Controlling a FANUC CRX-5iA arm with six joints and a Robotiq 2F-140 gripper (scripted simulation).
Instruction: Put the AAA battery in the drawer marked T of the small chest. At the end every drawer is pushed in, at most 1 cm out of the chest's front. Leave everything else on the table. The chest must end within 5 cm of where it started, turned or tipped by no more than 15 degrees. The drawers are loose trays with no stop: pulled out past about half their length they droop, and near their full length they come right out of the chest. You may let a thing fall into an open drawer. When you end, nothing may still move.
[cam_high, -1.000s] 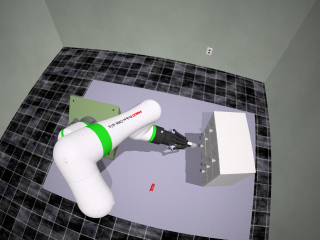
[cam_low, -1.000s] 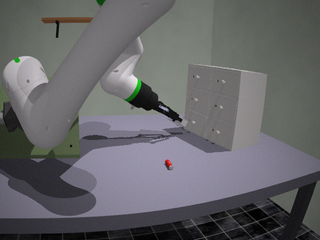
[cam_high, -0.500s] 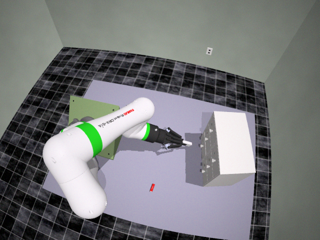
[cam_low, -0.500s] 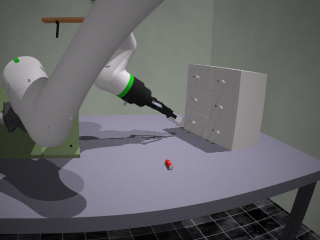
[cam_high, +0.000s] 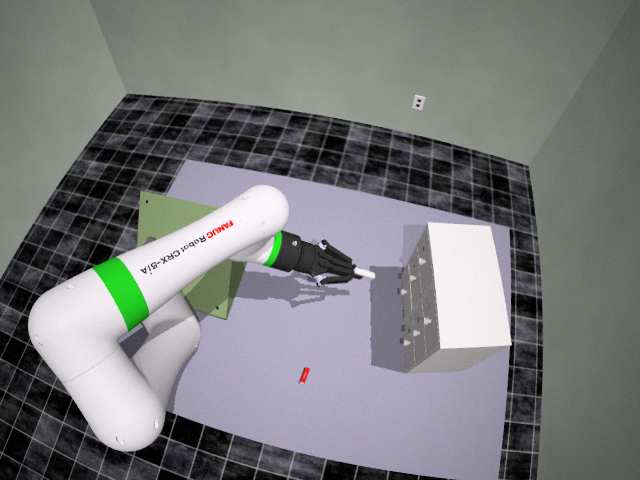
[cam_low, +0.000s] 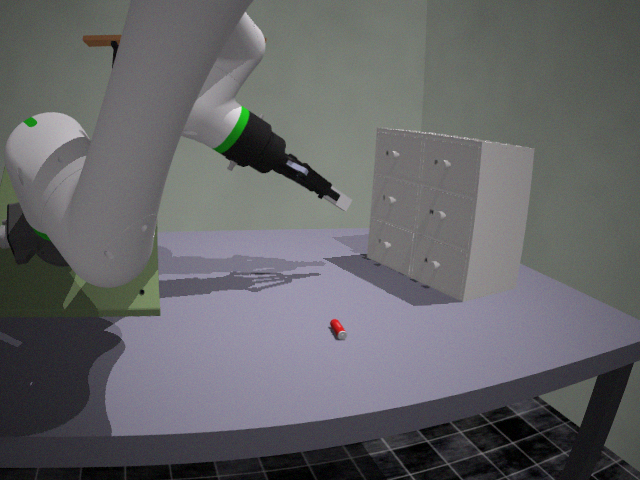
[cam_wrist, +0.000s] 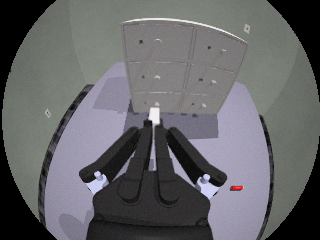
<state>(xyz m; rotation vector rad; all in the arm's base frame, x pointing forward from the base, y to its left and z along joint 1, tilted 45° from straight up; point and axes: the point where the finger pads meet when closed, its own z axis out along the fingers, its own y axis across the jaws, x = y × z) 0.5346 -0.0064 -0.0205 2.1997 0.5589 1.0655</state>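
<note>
The small white chest (cam_high: 454, 294) stands at the right of the table with six drawers, all pushed in; it also shows in the exterior view (cam_low: 449, 211) and the wrist view (cam_wrist: 182, 67). The drawer letters are too small to read. The red AAA battery (cam_high: 304, 375) lies on the table in front of the chest, apart from it; it shows in the exterior view (cam_low: 337, 328) and at the right of the wrist view (cam_wrist: 236, 188). My gripper (cam_high: 364, 273) (cam_low: 342, 200) (cam_wrist: 154, 114) is shut and empty, in the air a short way from the chest's front, pointing at it.
A green mounting plate (cam_high: 180, 248) carries the robot base at the left of the table. The table's edges lie close behind and beside the chest.
</note>
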